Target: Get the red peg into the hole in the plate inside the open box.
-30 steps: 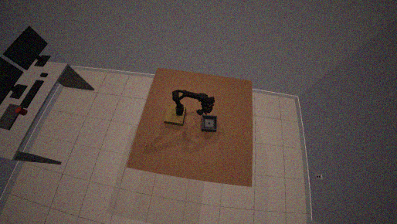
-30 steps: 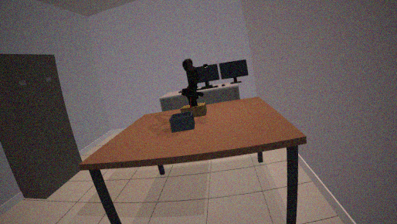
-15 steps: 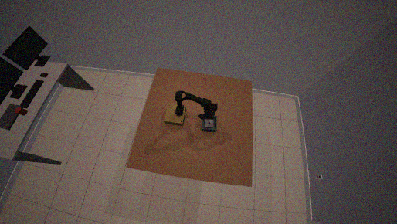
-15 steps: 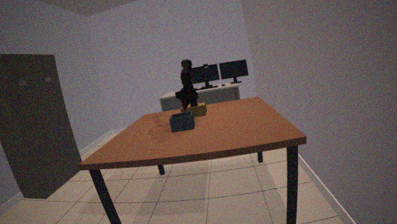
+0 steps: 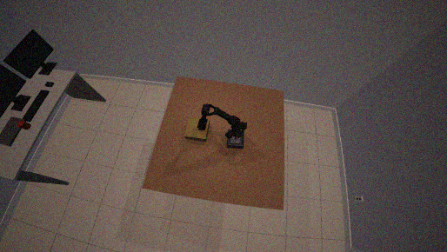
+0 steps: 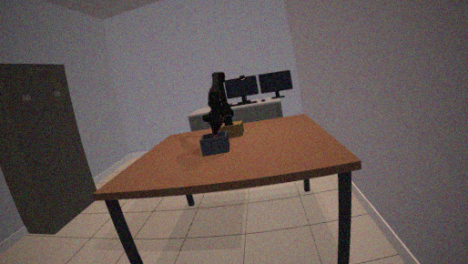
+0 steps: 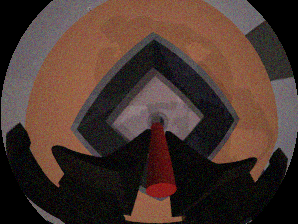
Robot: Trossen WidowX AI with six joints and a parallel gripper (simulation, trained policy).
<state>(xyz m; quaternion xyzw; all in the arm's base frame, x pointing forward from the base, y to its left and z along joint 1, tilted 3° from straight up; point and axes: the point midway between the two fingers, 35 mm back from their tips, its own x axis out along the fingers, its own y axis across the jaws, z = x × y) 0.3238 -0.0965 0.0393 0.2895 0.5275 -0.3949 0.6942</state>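
My gripper (image 6: 215, 132) (image 7: 157, 134) is shut on the red peg (image 7: 160, 165). The peg's far end points down into the open box and overlaps the edge of the hole in the wrist view. The dark blue-grey box (image 5: 235, 146) (image 6: 215, 147) (image 7: 125, 82) stands on the table below the gripper. The pale plate (image 7: 147, 97) lies at its bottom, with the round dark hole (image 7: 159, 116) near its middle. The fingertips are over or just inside the box opening. Whether the peg's end touches the plate or enters the hole cannot be told.
A yellow block (image 5: 196, 132) (image 6: 236, 129) stands by the arm's base on the brown table (image 5: 217, 182) (image 6: 282, 150). The box walls rise around the plate on all sides. A desk with monitors (image 6: 241, 86) stands beyond the table.
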